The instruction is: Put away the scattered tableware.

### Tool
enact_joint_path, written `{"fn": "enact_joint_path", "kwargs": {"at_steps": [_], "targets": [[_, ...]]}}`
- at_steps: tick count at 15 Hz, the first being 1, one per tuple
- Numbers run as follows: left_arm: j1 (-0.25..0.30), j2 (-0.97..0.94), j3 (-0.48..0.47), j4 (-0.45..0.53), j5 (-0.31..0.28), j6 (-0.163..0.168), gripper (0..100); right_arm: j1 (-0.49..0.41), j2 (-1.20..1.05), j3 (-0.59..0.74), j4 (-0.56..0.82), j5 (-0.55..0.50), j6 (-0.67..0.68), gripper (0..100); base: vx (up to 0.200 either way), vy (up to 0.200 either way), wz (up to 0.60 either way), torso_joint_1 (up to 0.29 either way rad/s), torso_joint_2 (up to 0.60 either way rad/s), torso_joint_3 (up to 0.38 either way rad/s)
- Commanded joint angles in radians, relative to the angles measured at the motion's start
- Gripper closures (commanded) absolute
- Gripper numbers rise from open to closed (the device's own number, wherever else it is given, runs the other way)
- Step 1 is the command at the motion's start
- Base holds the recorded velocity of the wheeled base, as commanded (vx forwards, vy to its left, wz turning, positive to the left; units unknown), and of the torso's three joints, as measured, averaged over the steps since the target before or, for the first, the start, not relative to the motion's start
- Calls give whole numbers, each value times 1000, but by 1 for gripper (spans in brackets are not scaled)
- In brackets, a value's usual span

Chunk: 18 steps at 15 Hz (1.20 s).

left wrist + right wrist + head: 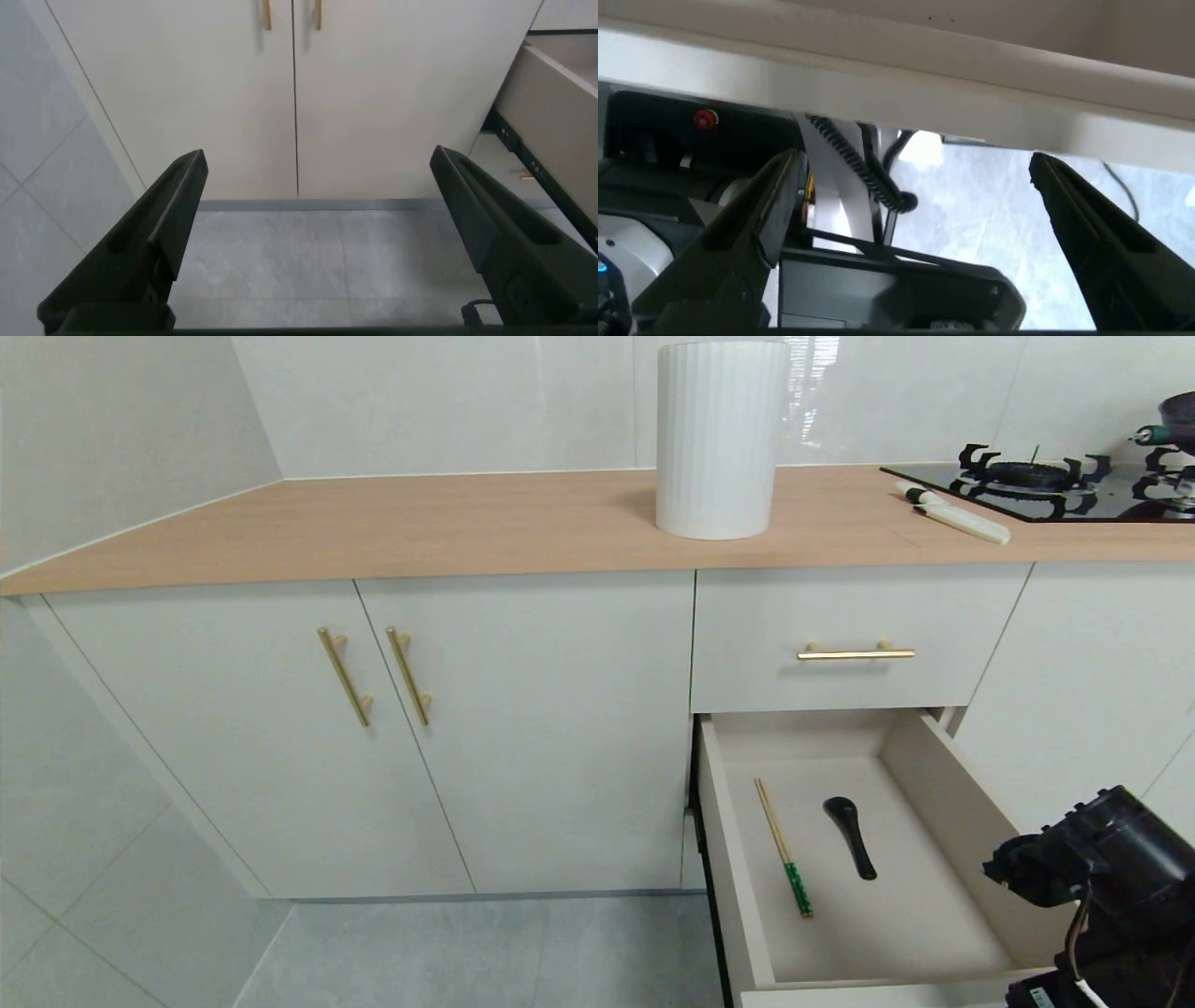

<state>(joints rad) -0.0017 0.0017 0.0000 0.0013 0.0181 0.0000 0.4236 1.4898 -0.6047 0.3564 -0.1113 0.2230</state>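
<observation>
The right tool (915, 166), open and empty, sits by the pulled-out drawer (730, 859); the left tool (318, 166) is open too. Chopsticks (782, 847) and spoon (850, 835) lie inside the drawer. The knife (952, 513) on the desk (420, 523) likely remains to stow.

A: Pale wooden chopsticks (782, 847) with green-patterned ends and a glossy black spoon (851, 835), in a beige drawer (943, 803).
B: Above, a white ribbed canister (717, 439) on the light-brown wood-grain counter (420, 523); a gold handle (855, 653), off-white cabinet fronts (551, 728), grey floor tiles (467, 952).
</observation>
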Motion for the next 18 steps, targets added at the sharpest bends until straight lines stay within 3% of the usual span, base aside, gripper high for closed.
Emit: {"fn": "enact_joint_path", "kwargs": {"at_steps": [1,10,13,15,18], "targets": [[0,0,-2,0,0,0,0,1,61,-1,-17,-2,12,0,0,0,0,0,0,0],[0,0,-2,0,0,0,0,0,99,5,-194,-71,79,0,0,0,0,0,0,0],[0,0,0,0,0,0,0,-25,196,-6,-376,-76,70,0,0,0,0,0,0,0],[0,0,-2,0,0,0,0,-40,254,-40,-451,-85,65,0,0,0,0,0,0,0],[0,0,0,0,0,0,0,-65,320,-142,-458,-85,65,0,0,0,0,0,0,0]]}}
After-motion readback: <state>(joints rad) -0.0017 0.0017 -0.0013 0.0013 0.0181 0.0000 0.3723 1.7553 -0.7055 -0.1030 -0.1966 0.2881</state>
